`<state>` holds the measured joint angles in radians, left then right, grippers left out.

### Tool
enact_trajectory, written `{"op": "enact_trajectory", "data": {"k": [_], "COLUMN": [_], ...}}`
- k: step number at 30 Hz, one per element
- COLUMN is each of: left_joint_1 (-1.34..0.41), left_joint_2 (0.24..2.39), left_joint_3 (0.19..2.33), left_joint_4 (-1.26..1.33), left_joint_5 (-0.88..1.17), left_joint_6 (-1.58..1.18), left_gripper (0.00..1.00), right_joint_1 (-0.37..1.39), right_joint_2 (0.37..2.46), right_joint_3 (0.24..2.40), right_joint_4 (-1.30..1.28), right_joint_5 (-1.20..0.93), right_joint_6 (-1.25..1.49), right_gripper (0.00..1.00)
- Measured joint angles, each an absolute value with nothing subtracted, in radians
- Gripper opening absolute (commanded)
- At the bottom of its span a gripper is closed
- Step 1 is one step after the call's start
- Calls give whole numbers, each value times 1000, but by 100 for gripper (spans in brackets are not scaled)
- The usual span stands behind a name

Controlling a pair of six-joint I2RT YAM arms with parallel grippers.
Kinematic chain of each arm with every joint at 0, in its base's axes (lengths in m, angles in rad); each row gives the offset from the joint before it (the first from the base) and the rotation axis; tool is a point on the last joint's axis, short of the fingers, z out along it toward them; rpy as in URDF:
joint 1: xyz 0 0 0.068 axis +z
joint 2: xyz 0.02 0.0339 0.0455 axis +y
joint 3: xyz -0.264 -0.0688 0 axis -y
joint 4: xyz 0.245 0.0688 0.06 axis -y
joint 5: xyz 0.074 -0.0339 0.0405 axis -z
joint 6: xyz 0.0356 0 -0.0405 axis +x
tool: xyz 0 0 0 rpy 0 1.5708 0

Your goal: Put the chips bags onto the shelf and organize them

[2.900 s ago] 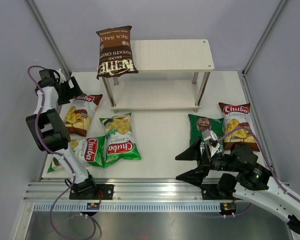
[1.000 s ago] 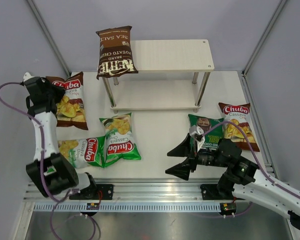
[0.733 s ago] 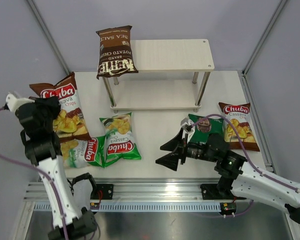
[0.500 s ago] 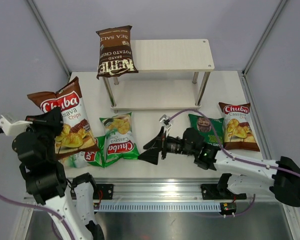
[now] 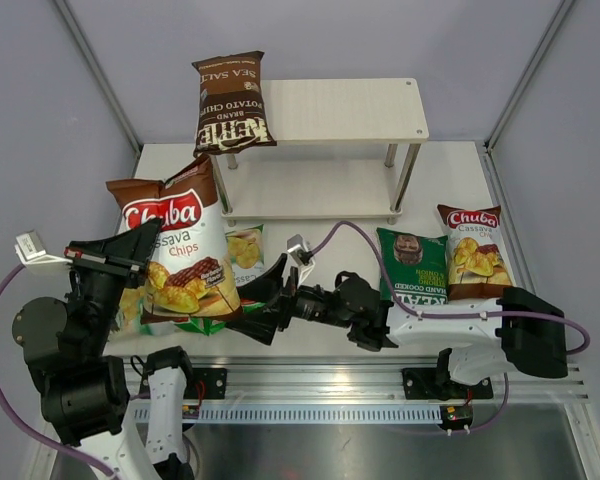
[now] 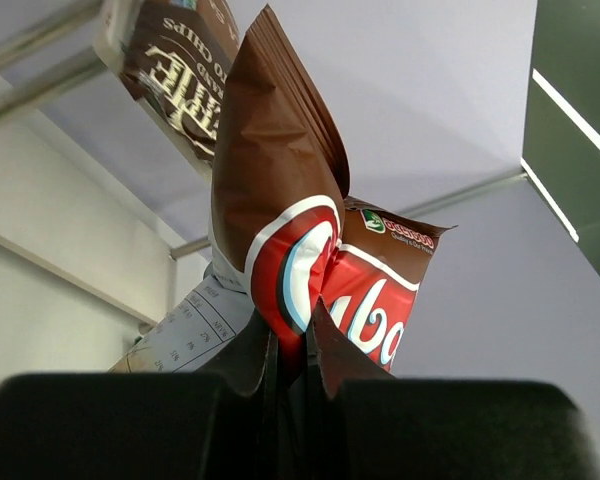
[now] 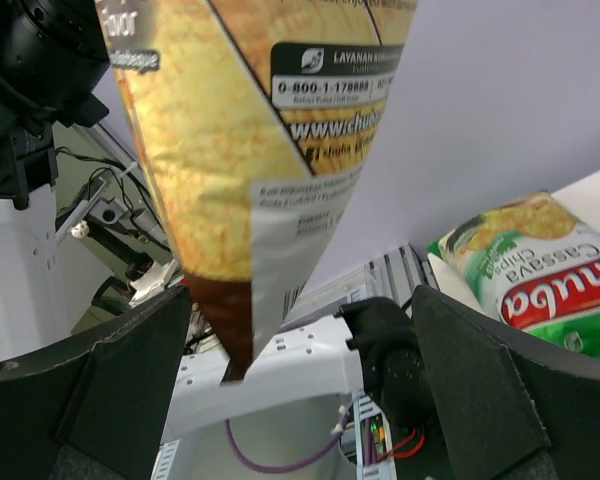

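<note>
The white-and-brown glossy Chuba Cassava chips bag point(image 5: 175, 255) hangs in the air over the front left part of the white desk point(image 5: 330, 250). It is upright, with its red logo facing the overhead camera. The left pincer point(image 5: 140, 262) is almost fully closed and grips it. In the left wrist view its two dark fingers point(image 6: 250, 360) squeeze a creased edge of the bag just below the logo, with the foil bunched between them. Behind the hanging bag, a light green Chuba bag point(image 5: 246, 245) lies flat on the desk. Only its upper right part shows, and a thin strip of green foil shows below the hanging bag's bottom edge.

The right pincer point(image 5: 248, 310) reaches left, high over the desk, with its jaws spread as wide as they go and nothing between them. It sits just beside the lower right corner of the hanging bag. In the right wrist view the bag's yellow back panel hangs ahead of the spread fingers and touches neither.

The dark brown Kettle Sea Salt bag point(image 5: 228, 105) lies on the left end of the top board of the two-tier pale wood shelf with metal legs point(image 5: 350, 110), overhanging its front left corner. On the right side of the desk, in front of the shelf's right legs, a dark green REAL bag point(image 5: 412, 262) and a second white-and-brown Chuba Cassava bag point(image 5: 470, 250) lie flat side by side, their edges touching.
</note>
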<state>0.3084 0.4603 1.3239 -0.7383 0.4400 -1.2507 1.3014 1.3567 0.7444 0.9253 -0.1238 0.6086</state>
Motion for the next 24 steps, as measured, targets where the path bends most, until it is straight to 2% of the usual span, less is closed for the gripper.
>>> {"op": "enact_trajectory", "data": {"k": [7,9,10,11,14,15,17,18,21,22,24], "left_joint_1": [258,249,244,237,218,209,192,187,167,163,162], "left_joint_2": [470,470,469,467,466,466,466,466,463,461,459], "left_joint_3": [1332,1329,1329,1327,1316,1312,1306,1306,1278,1261,1234], "left_joint_4": [-712,-685,-679,-673,-649,-643,-628,-622,-555,-518,-451], "left_joint_5": [469,469,469,469,482,487,502,512,572,596,635], "left_joint_6": [-1293,-1300,-1301,-1300,-1299,-1295,-1277,-1271,-1249,-1248,-1235], "left_gripper": [0,0,0,0,0,2,7,10,27,51,70], "right_joint_1": [1348,1355,1355,1355,1355,1355,1355,1355,1354,1354,1354], "right_joint_2": [1439,1439,1441,1443,1455,1454,1448,1439,1392,1370,1323], "right_joint_3": [899,915,918,926,952,952,950,943,915,907,894], "right_joint_4": [947,936,932,913,874,870,864,860,834,813,765], "right_joint_5": [-128,-119,-116,-115,-112,-110,-99,-94,-91,-91,-101], "right_joint_6": [540,522,514,507,479,471,457,449,419,406,389], "right_gripper": [99,94,90,75,53,40,29,21,12,10,9]}}
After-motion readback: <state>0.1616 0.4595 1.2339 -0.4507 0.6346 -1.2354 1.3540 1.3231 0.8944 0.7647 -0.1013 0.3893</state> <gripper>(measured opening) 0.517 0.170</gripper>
